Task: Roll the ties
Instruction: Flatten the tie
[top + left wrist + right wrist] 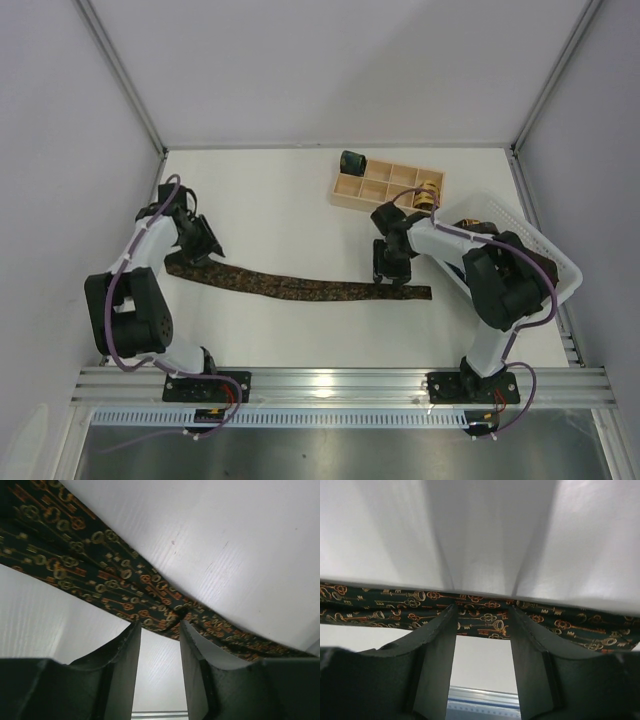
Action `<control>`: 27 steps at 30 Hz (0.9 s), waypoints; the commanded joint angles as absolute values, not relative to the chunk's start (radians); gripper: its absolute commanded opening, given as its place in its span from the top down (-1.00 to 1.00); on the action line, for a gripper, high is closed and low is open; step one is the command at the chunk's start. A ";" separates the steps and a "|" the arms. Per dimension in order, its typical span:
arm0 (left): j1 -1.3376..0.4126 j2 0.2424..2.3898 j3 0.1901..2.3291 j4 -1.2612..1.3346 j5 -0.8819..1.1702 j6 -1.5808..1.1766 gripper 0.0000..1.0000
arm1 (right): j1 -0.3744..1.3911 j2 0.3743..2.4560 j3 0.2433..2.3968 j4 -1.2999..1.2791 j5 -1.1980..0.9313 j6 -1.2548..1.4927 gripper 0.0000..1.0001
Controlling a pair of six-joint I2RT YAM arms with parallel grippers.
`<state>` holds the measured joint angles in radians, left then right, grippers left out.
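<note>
**Flat tie, both hands open at its ends, rolling not yet started**

The long dark fabric tie with a gold-and-orange key print [300, 288] lies stretched out flat across the near half of the white surface [280, 200]. Its wide end is on the left and its narrow end on the right.

The left hand [200, 245] sits low over the wide end. The left wrist view shows its fingers partly apart with bare surface between them, and the tie [100, 575] running past the tips. A small pucker of cloth sits by one tip. Nothing is gripped.

The right hand [392, 270] is near the narrow end, also partly open, its tips at the tie's far edge. It has no hold on the cloth either.

My guess is that the two-end placement keeps the strip straight so a roll can start clean from one end.

Two ties look finished:
- A dark green coil [351, 160] sits at the far-left corner of the pale wooden compartment tray [375, 190].
- A tan-gold coil [429, 190] sits in a compartment at the tray's right end.

A white plastic mesh basket [560, 265] stands at the right edge, partly behind the right arm. Its contents are unclear.

Plain grey walls enclose three sides, and an aluminium rail [340, 385] with the arm bases runs along the near edge.
</note>
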<state>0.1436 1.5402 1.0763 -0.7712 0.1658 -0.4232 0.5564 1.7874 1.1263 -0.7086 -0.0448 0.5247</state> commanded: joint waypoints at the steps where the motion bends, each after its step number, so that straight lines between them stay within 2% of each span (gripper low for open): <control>1: 0.147 1.488 1.091 -0.810 0.088 -0.359 0.14 | 0.503 1.799 1.135 -0.704 0.101 0.505 -0.02; 3: 0.156 1.486 1.104 -0.833 0.028 -0.347 0.01 | 0.506 1.778 1.188 -0.706 0.097 0.467 -0.03; 7: 0.183 1.506 1.123 -0.865 0.026 -0.315 0.00 | 0.547 1.786 1.302 -0.750 0.015 0.433 -0.08; 15: 0.169 1.624 1.114 -0.894 0.025 -0.316 0.33 | 0.618 1.749 1.292 -0.750 -0.043 0.425 -0.11; 19: 0.143 1.597 1.071 -0.832 0.020 -0.376 0.32 | 0.614 1.746 1.275 -0.733 -0.069 0.422 -0.12; 22: 0.133 1.621 1.072 -0.808 0.009 -0.391 0.23 | 0.615 1.741 1.281 -0.730 -0.083 0.414 -0.11; 27: 0.133 1.689 1.078 -0.793 0.002 -0.391 0.25 | 0.609 1.733 1.275 -0.727 -0.084 0.406 -0.11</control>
<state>0.1375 1.6581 1.0725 -0.8238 0.0254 -0.3698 0.6151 1.7782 1.2732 -0.7376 -0.0704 0.4244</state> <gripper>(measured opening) 0.382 0.557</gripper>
